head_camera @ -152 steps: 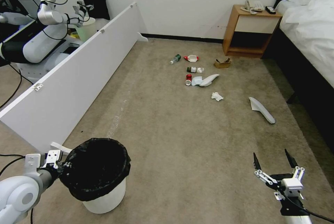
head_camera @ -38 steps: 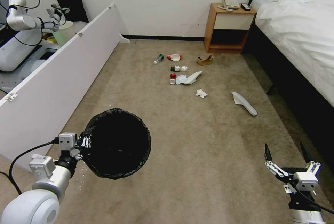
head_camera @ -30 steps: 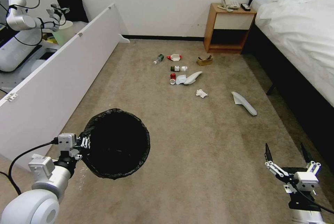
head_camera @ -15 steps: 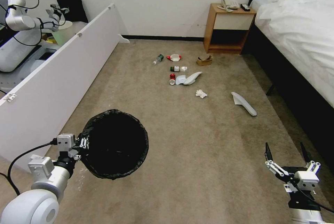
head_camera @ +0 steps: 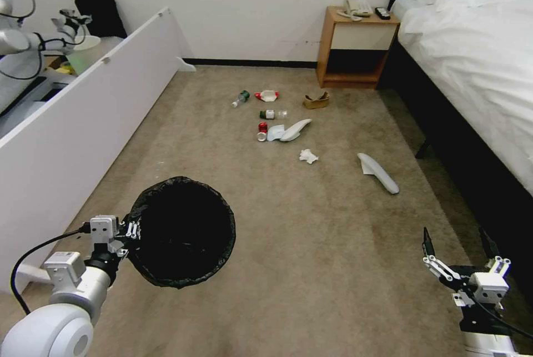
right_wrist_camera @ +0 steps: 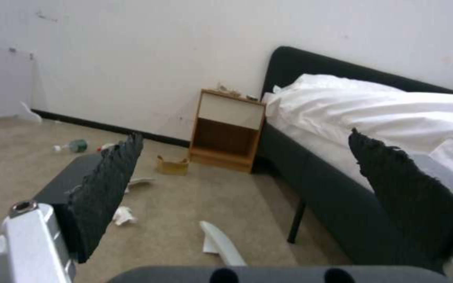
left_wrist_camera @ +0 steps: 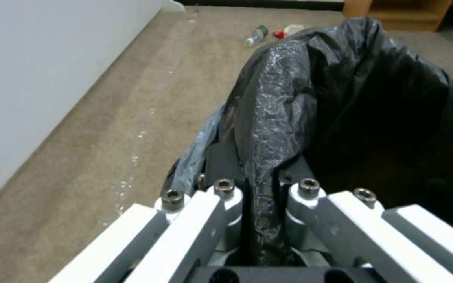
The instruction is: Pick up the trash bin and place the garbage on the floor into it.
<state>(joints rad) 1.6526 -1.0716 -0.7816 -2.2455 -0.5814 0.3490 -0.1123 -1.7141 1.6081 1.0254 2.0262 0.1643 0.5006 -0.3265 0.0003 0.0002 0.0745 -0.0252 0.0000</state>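
Observation:
My left gripper [head_camera: 129, 230] is shut on the left rim of the trash bin [head_camera: 183, 232], which hangs off the floor [head_camera: 311, 235] at lower left, its black-lined mouth facing up. In the left wrist view the fingers [left_wrist_camera: 221, 196] pinch the bag's folded edge [left_wrist_camera: 284, 98]. Garbage lies ahead on the carpet: two bottles [head_camera: 240, 98] [head_camera: 272, 114], a red-and-white wrapper [head_camera: 267, 95], a brown paper bag [head_camera: 316, 101], a red can [head_camera: 261, 131], a slipper [head_camera: 294, 129], a tissue [head_camera: 308, 156] and another slipper [head_camera: 378, 172]. My right gripper [head_camera: 453, 233] hangs open and holds nothing at lower right.
A long white panel [head_camera: 83, 118] runs along the left; behind it another robot arm [head_camera: 22, 40] is by a pale green bucket [head_camera: 83, 49]. A wooden nightstand [head_camera: 355, 46] stands at the far wall. A dark-framed bed [head_camera: 477, 57] lines the right side.
The bin has come off the floor and stays in my left gripper. The whole view has shifted as the camera moved; the litter now shows a little lower and to the left.

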